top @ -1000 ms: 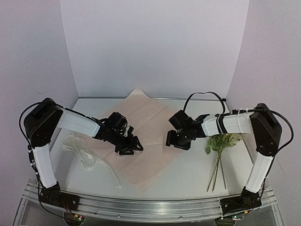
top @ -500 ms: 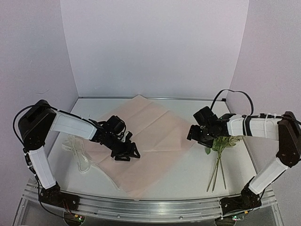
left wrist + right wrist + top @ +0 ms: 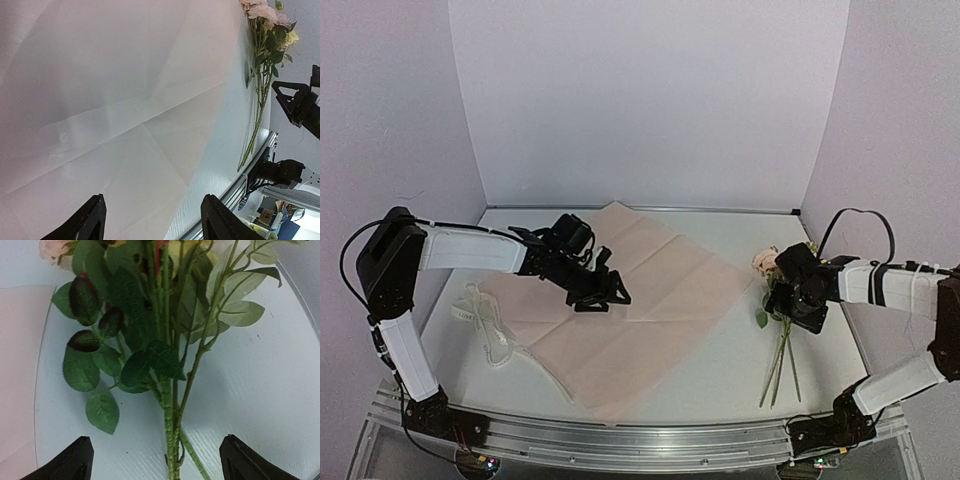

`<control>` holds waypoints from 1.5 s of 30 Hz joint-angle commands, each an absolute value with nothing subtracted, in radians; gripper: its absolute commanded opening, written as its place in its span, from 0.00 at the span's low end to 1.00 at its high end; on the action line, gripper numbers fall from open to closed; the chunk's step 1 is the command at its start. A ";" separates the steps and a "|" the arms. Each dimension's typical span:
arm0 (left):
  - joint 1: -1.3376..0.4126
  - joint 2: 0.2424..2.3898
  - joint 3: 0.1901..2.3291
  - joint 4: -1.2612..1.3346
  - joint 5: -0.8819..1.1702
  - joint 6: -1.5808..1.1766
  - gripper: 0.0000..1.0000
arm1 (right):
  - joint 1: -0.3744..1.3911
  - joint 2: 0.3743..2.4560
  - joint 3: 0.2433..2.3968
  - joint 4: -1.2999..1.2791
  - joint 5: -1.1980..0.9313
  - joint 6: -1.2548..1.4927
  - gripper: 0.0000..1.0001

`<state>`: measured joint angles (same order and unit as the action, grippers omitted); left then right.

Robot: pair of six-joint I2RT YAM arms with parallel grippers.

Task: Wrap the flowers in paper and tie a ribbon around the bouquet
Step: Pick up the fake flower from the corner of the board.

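While left tool (image 3: pixel 152 212) gapes over creased pink paper (image 3: pixel 650 290), right tool (image 3: pixel 157 450) gapes astride thin-stemmed flowers (image 3: pixel 167 390).

paper (image 3: pixel 650 300): pale pink all over, no print, with lighter crease lines crossing it
flowers (image 3: pixel 150 340): pale pink and soft yellow blooms, with a fleck of red among them
leaves: mostly deep green, a few paler, some with dark brownish patches
stems: bright green
ribbon (image 3: pixel 492 335): white to cream, with small dark lettering
table (image 3: pixel 720 370): white, faintly grained
walls (image 3: pixel 650 100): plain pale lilac
left arm (image 3: pixel 470 250), right arm (image 3: pixel 890 285): white covers, black joints
left gripper (image 3: pixel 152 220), right gripper (image 3: pixel 155 460): black
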<state>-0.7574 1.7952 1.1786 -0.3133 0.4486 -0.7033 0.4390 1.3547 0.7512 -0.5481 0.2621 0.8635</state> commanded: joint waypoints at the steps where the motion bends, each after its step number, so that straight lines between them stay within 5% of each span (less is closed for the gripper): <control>1: -0.737 1.741 1.210 -0.346 0.433 -0.687 0.68 | 0.383 1.397 0.763 -0.558 0.272 0.797 0.87; 19: -0.676 1.629 1.148 -0.353 0.452 -0.668 0.68 | 0.311 1.540 0.846 -0.551 0.094 0.779 0.62; 26: -0.660 1.600 1.141 -0.353 0.475 -0.651 0.68 | 0.309 1.498 0.799 -0.552 0.082 0.857 0.61; 35: -0.655 1.567 1.110 -0.322 0.508 -0.648 0.69 | 0.316 1.480 0.740 -0.505 0.039 0.970 0.73; 45: -0.650 1.533 1.081 -0.303 0.518 -0.653 0.68 | 0.316 1.532 0.636 -0.304 -0.037 1.033 0.68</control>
